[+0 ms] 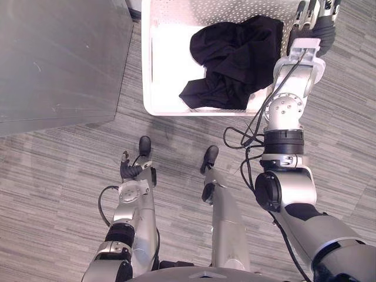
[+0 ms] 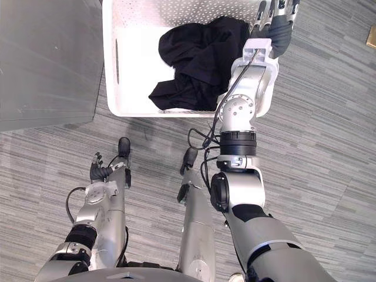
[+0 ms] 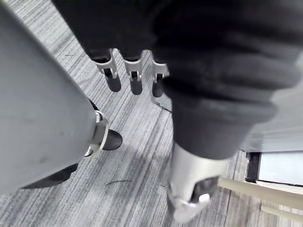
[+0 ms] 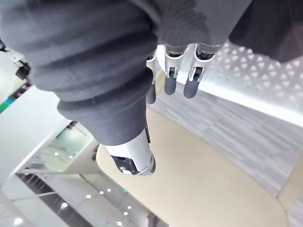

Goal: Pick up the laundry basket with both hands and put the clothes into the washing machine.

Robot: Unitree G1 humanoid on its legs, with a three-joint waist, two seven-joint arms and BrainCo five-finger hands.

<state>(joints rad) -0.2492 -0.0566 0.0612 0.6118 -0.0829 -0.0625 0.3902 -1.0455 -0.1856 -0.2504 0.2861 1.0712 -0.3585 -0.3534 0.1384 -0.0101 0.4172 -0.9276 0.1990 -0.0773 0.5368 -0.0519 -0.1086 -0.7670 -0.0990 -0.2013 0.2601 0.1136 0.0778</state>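
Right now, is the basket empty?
No. Crumpled black clothes lie inside the white laundry basket, with bare bottom showing beside them.

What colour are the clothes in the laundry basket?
Black: the clothes lie crumpled in the white laundry basket, best seen in the left eye view.

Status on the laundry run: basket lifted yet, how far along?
Done: nothing yet; the basket sits on the floor, black clothes inside. In hand: the right hand is open beside the basket's right rim, gripping nothing; the left hand hangs open low, away from the basket. Left: grip both sides, lift, empty the clothes into the grey box at the robot's left, presumably the washer.
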